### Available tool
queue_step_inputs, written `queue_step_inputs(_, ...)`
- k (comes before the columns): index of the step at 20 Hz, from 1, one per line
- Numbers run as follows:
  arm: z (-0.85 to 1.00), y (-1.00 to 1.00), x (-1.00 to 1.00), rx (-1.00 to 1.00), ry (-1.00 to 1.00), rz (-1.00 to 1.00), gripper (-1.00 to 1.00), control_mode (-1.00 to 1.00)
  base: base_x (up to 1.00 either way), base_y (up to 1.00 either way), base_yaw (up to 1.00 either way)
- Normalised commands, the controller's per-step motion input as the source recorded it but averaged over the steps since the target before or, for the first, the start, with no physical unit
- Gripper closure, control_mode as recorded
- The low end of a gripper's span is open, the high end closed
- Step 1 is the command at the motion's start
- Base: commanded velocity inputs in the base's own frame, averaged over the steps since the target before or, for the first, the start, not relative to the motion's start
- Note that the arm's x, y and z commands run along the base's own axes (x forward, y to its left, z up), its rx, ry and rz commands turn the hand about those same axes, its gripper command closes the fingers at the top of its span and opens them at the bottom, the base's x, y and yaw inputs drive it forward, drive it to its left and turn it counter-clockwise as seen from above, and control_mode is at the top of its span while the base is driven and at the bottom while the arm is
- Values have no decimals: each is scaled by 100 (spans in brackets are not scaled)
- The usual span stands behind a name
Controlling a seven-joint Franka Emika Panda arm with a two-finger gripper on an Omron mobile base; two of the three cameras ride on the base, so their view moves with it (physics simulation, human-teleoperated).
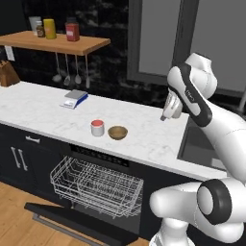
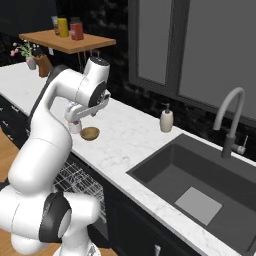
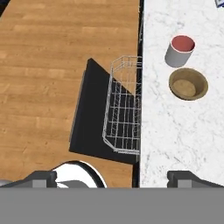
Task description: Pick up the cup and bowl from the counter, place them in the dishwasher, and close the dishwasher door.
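The cup (image 1: pixel 97 128), white with a red inside, stands on the white marble counter (image 1: pixel 43 113) just left of the tan wooden bowl (image 1: pixel 117 132). In the hand view the cup (image 3: pixel 180 50) and bowl (image 3: pixel 188 84) lie at the upper right on the counter (image 3: pixel 175 135). Below the counter edge the dishwasher's white wire rack (image 1: pixel 96 185) (image 3: pixel 124 105) is pulled out over the lowered dark dishwasher door (image 1: pixel 72 222) (image 3: pixel 89 118). My gripper (image 1: pixel 165 116) (image 3: pixel 112 178) hangs open and empty, high above the counter, to the right of the bowl (image 2: pixel 90 133).
A dark sink (image 2: pixel 200 185) with a grey faucet (image 2: pixel 230 120) and a beige soap dispenser (image 2: pixel 166 120) lies right of the arm. A wooden shelf (image 1: pixel 53 42) holds jars; a knife block (image 1: pixel 7 74) and a small blue-and-grey scale (image 1: pixel 75 98) sit on the counter.
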Motion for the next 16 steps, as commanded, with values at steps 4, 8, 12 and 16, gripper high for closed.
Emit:
queue_step_inputs(4, 0, 0, 0, 0, 0, 0, -100, 100, 31, 0, 12)
queue_step_inputs(8, -24, 0, 30, -5, 0, 7, -100, -100, 0, 0, 0)
queue_step_inputs(12, -19, 7, 60, -10, 0, 0, -100, -100, 0, 0, 0)
queue_step_inputs(16, -21, 19, 82, -15, 0, 0, -100, -100, 0, 0, 0)
